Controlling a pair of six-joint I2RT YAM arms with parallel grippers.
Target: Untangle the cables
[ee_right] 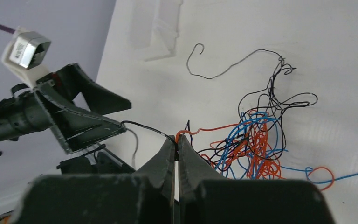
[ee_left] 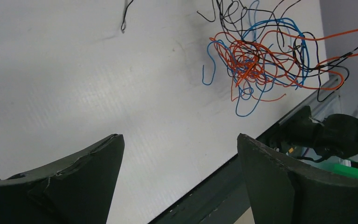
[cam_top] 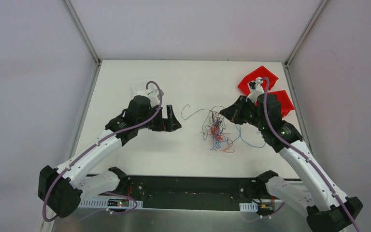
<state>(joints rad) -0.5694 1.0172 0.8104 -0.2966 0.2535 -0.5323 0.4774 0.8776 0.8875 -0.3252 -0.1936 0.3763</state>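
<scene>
The cables (cam_top: 217,131) lie in a loose tangle of blue, orange, red and black wire on the white table (cam_top: 125,77), a little to the 3 o'clock side of its middle. One black strand (cam_top: 189,112) curls out of the bunch toward 10 o'clock, and a blue strand (cam_top: 251,143) trails off toward 4 o'clock.

The left gripper (cam_top: 170,120) sits at 9 o'clock of the tangle, apart from it, with its jaws spread wide and nothing between them; in its wrist view the two dark fingers (ee_left: 91,179) frame bare table, with the bunch up at 1 o'clock.

The right gripper (cam_top: 224,114) is at 12 o'clock of the bunch, touching its upper edge. Its wrist view shows the fingers (ee_right: 165,158) clenched together, with an orange wire and a black wire pinched at the tips.

Two red bins (cam_top: 257,79) stand at 2 o'clock on the table, behind the right arm
</scene>
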